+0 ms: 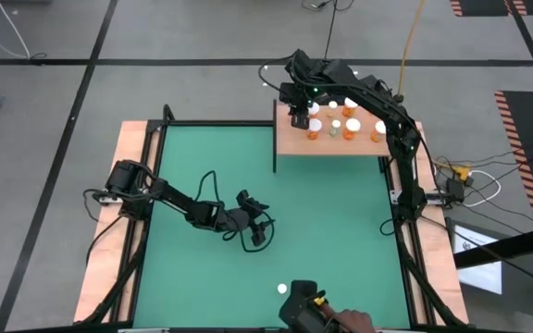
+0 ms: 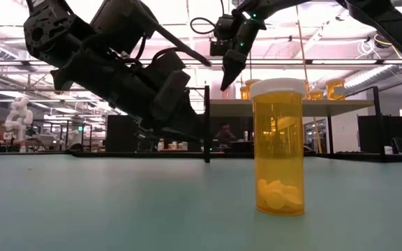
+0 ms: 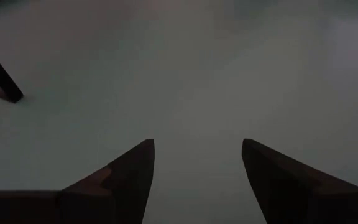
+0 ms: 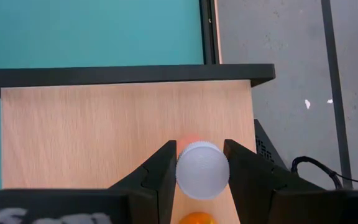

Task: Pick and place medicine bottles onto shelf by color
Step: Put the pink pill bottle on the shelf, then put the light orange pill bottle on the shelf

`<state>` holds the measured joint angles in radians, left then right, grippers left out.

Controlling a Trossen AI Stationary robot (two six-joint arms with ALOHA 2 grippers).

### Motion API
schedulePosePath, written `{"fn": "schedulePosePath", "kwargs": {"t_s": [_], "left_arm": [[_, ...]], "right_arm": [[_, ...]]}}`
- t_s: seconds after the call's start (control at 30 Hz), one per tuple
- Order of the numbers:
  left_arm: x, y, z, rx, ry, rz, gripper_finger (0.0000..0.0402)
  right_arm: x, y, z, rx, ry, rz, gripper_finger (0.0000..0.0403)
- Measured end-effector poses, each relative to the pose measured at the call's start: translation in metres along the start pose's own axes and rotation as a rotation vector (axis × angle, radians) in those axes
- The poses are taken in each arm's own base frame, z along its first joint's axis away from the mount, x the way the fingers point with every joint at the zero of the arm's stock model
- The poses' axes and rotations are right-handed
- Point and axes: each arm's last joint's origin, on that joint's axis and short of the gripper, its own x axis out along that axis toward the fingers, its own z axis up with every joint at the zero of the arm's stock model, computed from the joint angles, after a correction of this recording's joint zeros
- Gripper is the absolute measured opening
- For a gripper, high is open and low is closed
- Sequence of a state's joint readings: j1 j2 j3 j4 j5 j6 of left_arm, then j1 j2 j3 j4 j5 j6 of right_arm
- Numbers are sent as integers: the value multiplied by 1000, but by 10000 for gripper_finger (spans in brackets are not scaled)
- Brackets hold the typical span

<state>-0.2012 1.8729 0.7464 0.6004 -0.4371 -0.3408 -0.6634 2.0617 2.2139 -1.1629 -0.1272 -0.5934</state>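
- Green matting covers your work surface, framed by wooden strips, with the shelf standing at its far edge on the right arm's side.
- You have a white-capped bottle directly between the right gripper's fingers, standing upright on the shelf board, its long axis vertical and its orange body showing just under the cap.
- Your right gripper sits narrowed around that cap, fingers touching or nearly touching its sides; I judge it a grip on the bottle, though actual contact is hard to confirm.
- That bottle stands at the shelf's left end, next to other medicine bottles lined along the board to its right.
- A second orange shape shows just beside the held bottle in the right wrist view, so you should lift or release straight along the vertical axis to avoid nudging it.
- One bottle remains on the mat, upright, near the front edge and well apart from the shelf; pills lie at its bottom.
- Your left gripper hovers over bare mat mid-table, fingers moderately apart and holding nothing.
- Of the two arms, the left is nearer that remaining bottle, which lies toward the front edge from it.
- A person's hand with a dark device shows at the front edge, close to that bottle.
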Motion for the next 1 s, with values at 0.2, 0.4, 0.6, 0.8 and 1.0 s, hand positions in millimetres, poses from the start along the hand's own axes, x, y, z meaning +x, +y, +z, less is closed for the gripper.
{"fn": "schedulePosePath", "kwargs": {"t_s": [0.2, 0.4, 0.6, 0.8, 1.0], "left_arm": [[0, 0, 0, -3, -1, -1, 243], [0, 0, 0, -8, -3, -2, 244], [0, 0, 0, -11, -3, -3, 244], [0, -1, 0, -7, -6, -5, 244], [0, -1, 1, -1, -7, -5, 244]], "right_arm": [[0, 2, 2, -1, -2, 2, 116], [4, 4, 1, -2, 7, 9, 128], [22, 6, -7, -2, 68, -11, 153], [25, 5, -7, -5, 52, -22, 167], [21, 3, -4, -8, 18, -45, 191]]}}
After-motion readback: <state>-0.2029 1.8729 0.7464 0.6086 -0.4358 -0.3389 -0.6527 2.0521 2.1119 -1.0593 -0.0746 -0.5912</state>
